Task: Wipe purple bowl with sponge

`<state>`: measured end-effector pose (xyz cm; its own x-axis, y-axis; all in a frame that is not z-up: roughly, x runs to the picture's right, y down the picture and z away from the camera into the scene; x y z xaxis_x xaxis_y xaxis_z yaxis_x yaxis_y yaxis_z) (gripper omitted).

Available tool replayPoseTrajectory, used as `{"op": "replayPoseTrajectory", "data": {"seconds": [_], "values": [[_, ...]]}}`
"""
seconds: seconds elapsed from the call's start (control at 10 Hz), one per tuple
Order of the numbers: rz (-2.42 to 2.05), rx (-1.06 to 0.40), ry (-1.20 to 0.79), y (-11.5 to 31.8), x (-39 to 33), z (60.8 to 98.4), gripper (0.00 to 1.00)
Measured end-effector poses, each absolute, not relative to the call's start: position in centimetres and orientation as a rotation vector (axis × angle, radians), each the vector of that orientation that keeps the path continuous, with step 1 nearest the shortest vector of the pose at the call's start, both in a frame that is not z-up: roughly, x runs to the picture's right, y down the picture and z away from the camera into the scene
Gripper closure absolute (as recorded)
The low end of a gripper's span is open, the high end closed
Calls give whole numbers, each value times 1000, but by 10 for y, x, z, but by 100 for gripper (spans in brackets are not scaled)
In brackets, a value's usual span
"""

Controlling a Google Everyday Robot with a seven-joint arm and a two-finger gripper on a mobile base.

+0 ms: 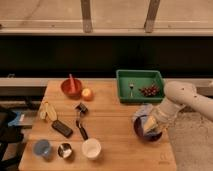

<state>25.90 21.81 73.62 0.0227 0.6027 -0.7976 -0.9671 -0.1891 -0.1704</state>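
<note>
The purple bowl sits on the wooden table near its right edge. My gripper reaches down into the bowl from the right, at the end of a white arm. A yellowish sponge shows at the gripper inside the bowl. A pale blue cloth lies just behind the bowl.
A green tray with grapes and a fork stands at the back right. A red bowl, an orange, bananas, a black remote, a brush, a blue cup, a metal cup and a white cup fill the left half.
</note>
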Motion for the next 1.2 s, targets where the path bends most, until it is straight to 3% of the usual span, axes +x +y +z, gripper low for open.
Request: {"op": "replayPoseTrajectory", "data": {"seconds": [0.7,1.2], "values": [[1569,-935,562,241,282,727,100],[1578,-888,541,214,280,738,100]]}}
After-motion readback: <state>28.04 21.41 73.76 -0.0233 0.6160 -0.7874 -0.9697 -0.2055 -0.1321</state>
